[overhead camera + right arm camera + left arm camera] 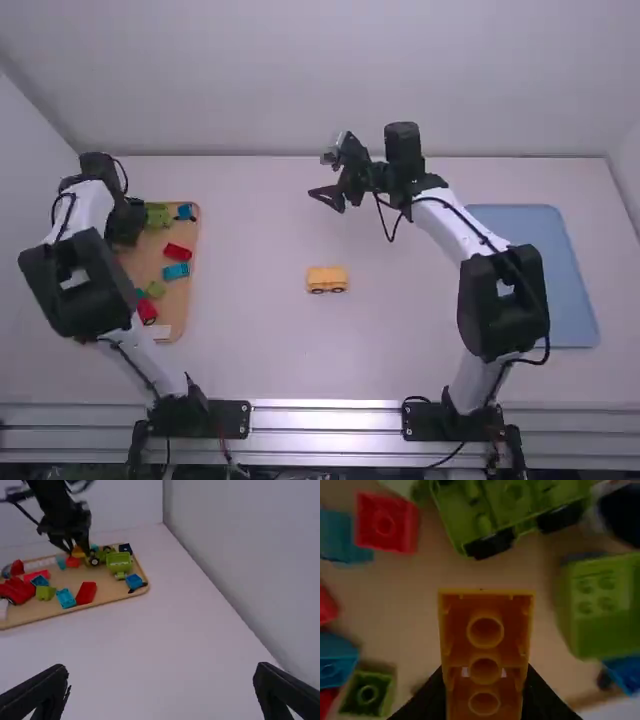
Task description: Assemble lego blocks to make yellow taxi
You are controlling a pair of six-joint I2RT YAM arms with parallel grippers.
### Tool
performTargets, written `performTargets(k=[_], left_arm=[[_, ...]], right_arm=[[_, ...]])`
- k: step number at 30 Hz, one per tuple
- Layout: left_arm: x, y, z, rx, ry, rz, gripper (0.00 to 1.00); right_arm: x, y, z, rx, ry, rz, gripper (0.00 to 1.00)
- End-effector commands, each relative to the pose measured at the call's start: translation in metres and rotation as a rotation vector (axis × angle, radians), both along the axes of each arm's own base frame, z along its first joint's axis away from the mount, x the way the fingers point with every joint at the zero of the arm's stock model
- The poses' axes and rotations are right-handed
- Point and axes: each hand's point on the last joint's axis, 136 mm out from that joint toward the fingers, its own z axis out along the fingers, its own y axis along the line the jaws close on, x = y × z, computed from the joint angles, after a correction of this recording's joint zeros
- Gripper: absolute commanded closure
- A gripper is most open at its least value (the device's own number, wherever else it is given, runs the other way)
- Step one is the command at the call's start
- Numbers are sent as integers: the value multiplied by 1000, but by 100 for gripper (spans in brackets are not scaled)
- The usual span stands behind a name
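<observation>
My left gripper [128,225] is over the far left part of the wooden tray. In the left wrist view the left gripper [484,695] is shut on an orange-yellow block [485,630], whose hollow underside with round tubes faces the camera. The right wrist view also has this yellow block [78,552] above the tray. A yellow taxi body [327,279] with dark wheels sits on the middle of the table. My right gripper [328,196] is beyond the taxi body, above the table; in the right wrist view the right gripper [162,690] stands wide open with nothing between its fingers.
The wooden tray [80,609] holds several red, blue and green blocks, among them a red block [86,593] and a green wheeled piece [515,505]. A blue tray [545,265] lies at the right, behind the right arm. Walls border the far and left edges of the table.
</observation>
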Motion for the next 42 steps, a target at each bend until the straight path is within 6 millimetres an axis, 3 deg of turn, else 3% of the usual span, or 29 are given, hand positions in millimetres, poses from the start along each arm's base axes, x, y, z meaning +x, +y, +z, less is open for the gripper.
performTargets(k=[1,2,4,6,7,8,12,15,17,21,24,27,28,30,32,41,42], left_arm=[[4,-30,54,77,-139,-190,80],[10,-40,61,74,-185,-254,81],[32,-94,90,84,-420,-568,94],[35,-134,108,111,-563,-754,95],[35,-140,110,114,-581,-778,94],[33,-173,116,130,-664,-904,87],[18,-252,123,146,-824,-1247,77],[-7,-322,123,124,-970,-1586,76],[-23,-354,124,92,-1054,-1738,78],[-42,-382,129,55,-1184,-1916,85],[-48,-388,134,36,-1252,-1972,86],[-52,-392,139,39,-1305,-2008,87],[-54,-393,141,43,-1332,-2027,87],[-53,-395,144,48,-1367,-2042,91],[-53,-396,146,56,-1386,-2050,93],[-29,-388,142,75,-1363,-1960,98],[-27,-389,143,73,-1371,-1956,98]], right_arm=[[0,3,1,27,60,-8,1],[0,3,1,32,65,-12,1],[-9,9,8,66,74,45,1],[-23,17,17,106,53,135,1],[-24,17,18,111,53,145,1],[-31,20,23,140,52,190,1],[-52,27,36,227,86,339,1],[-69,28,44,293,142,477,1],[-79,27,46,311,192,546,1],[-95,32,47,317,218,616,1],[-100,37,46,315,232,630,1],[-101,38,45,315,236,631,7],[-101,38,45,315,239,630,15],[-101,38,45,315,240,630,31],[-101,38,45,315,239,631,38],[-102,39,46,315,230,636,41],[-102,39,46,315,225,637,44]])
